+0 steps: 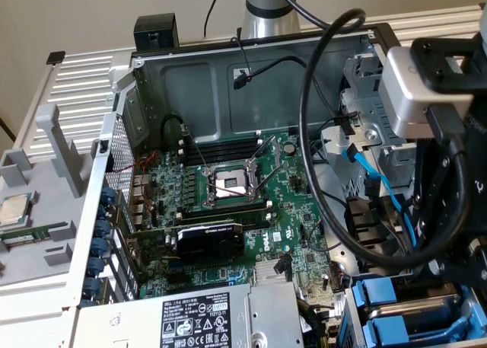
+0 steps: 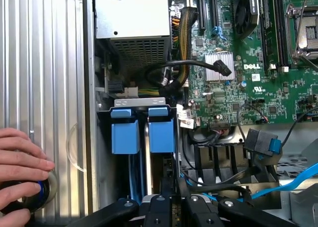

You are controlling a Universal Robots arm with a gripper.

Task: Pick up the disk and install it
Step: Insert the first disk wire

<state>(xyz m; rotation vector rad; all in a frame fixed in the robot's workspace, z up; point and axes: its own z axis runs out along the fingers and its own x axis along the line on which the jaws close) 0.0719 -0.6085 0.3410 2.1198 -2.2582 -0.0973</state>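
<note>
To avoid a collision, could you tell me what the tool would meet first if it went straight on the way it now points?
Most likely the blue carrier nearer the motherboard, one of two in the drive bay; the tool lines up with it, though depth is unclear.

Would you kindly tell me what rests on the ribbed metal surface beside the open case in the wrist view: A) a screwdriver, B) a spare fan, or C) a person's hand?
C: a person's hand lies on the ribbed metal surface, its fingers around a dark round object.
</note>
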